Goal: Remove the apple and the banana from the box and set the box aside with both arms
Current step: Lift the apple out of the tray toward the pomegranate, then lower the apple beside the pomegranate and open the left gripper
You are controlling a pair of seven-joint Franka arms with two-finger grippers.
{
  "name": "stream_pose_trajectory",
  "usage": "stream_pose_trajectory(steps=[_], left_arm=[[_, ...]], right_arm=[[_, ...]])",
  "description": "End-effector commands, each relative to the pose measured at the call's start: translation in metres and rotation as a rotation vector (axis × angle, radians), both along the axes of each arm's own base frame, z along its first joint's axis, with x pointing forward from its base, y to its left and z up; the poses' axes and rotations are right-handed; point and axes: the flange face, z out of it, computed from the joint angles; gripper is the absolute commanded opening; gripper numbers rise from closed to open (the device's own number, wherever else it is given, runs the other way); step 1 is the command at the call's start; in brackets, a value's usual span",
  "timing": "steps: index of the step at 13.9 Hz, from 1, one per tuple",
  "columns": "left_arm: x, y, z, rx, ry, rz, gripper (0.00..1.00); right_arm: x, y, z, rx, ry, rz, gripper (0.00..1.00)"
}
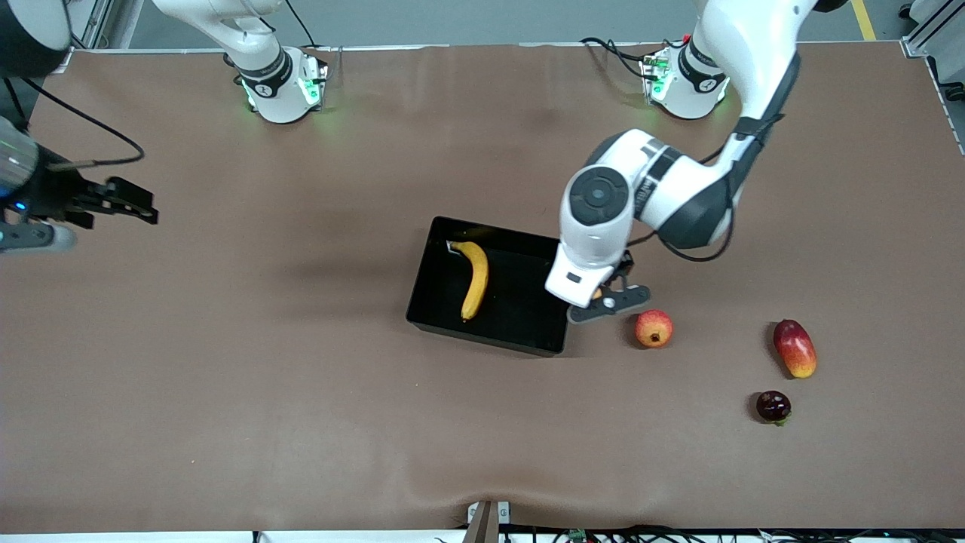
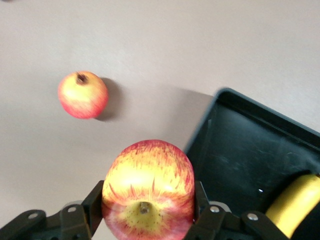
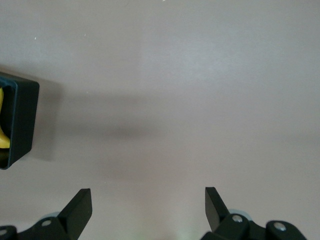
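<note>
**Left arm holds the apple at the tray's edge; banana already inside**

The left gripper (image 2: 147,220) is clamped on the red-and-yellow apple (image 2: 148,189), a black finger (image 2: 95,202) pressed to each side of it, stem end facing the wrist camera. In the front view this gripper (image 1: 609,299) hangs over the corner of the black tray (image 1: 428,302) that lies toward the left arm's end of the table, with the apple mostly hidden under the wrist.

The tray sits near the middle of the brown table (image 1: 301,392). The banana (image 1: 475,279) lies inside it, running roughly from 12 to 6 o'clock in the front view, in the half toward the right arm's end.

From the tray, an orange-red round fruit (image 1: 654,329) with a dark calyx rests on the table at about 3 o'clock, just beside the left gripper. An oval red-yellow mango (image 1: 794,348) lies well apart at about 4 o'clock, and a small dark fruit (image 1: 773,406) sits nearer the front camera than the mango.

The right gripper (image 1: 132,204) waits over bare table at the right arm's end, at about 9 o'clock from the tray, its fingers (image 3: 77,207) spread wide apart and holding nothing.
</note>
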Motion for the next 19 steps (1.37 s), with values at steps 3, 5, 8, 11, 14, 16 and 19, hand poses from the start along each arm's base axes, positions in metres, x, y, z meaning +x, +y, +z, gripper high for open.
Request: stream_pose_trajectory(steps=[3,5,8,11,14,16,19], left_arm=[[0.018,0.049,0.006,0.014,0.017,-0.025,0.00],[0.025,0.062,0.005,0.017,0.023,-0.022,0.00],[0.032,0.081,-0.002,0.026,0.040,0.000,0.00],[0.034,0.086,-0.007,0.027,0.048,0.010,0.00],[0.040,0.100,-0.013,0.029,0.062,-0.003,0.00],[0.050,0.127,-0.012,0.027,0.067,-0.009,0.00],[0.067,0.181,-0.017,0.018,0.093,-0.042,0.00]], right_arm=[[0.011,0.003,-0.016,0.000,0.003,-0.017,1.00],[0.012,-0.008,-0.021,-0.001,0.013,-0.034,1.00],[0.013,-0.021,-0.026,0.001,0.024,-0.057,1.00],[0.014,-0.020,-0.027,-0.001,0.023,-0.055,1.00],[0.016,-0.019,-0.030,0.000,0.027,-0.054,1.00],[0.016,-0.020,-0.030,0.000,0.027,-0.054,1.00],[0.016,-0.020,-0.030,-0.001,0.024,-0.054,1.00]])
